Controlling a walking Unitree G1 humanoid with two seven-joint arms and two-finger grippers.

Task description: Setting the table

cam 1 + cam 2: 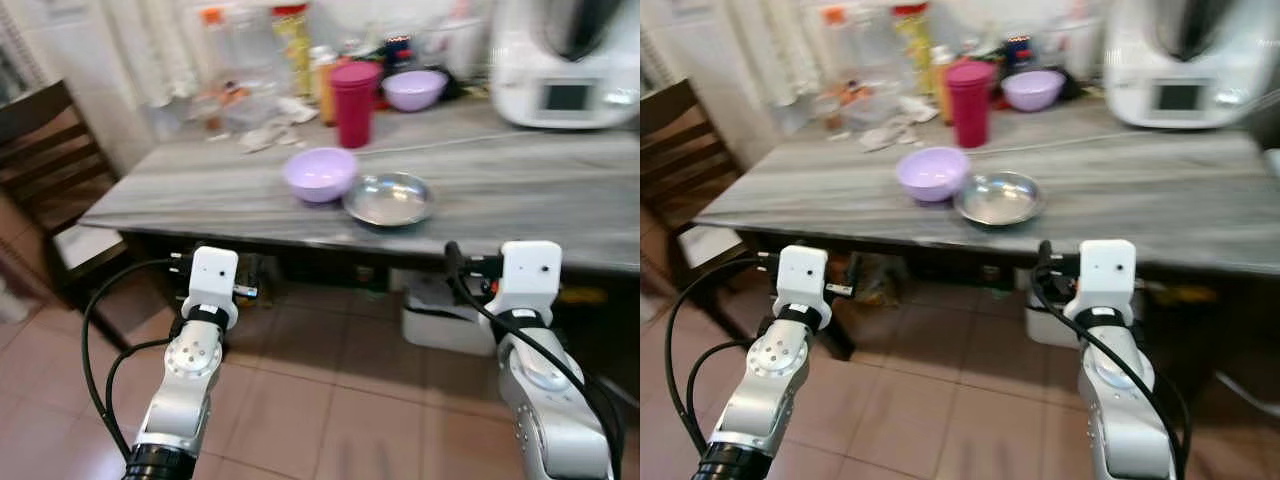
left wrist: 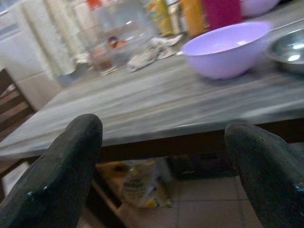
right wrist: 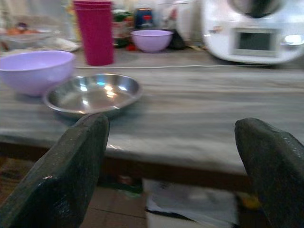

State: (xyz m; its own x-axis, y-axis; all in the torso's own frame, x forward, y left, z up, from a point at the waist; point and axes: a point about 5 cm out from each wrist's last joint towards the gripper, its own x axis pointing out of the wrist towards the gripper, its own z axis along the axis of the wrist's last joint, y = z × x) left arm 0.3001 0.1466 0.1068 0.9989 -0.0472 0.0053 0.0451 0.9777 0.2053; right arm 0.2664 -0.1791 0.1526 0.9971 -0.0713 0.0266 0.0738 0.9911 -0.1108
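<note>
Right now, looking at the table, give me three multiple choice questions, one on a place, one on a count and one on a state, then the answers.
1. What lies right beside the steel plate?
A. a lilac bowl
B. a fork
C. a kettle

2. How many lilac bowls are on the table?
A. one
B. two
C. four

3. How are the left gripper fingers set?
A. shut on a bowl
C. shut empty
B. open

Answers: 1 A, the near lilac bowl sits at its edge. 2 B, a far lilac bowl stands by the red cup. 3 B, a wide gap, nothing held.
</note>
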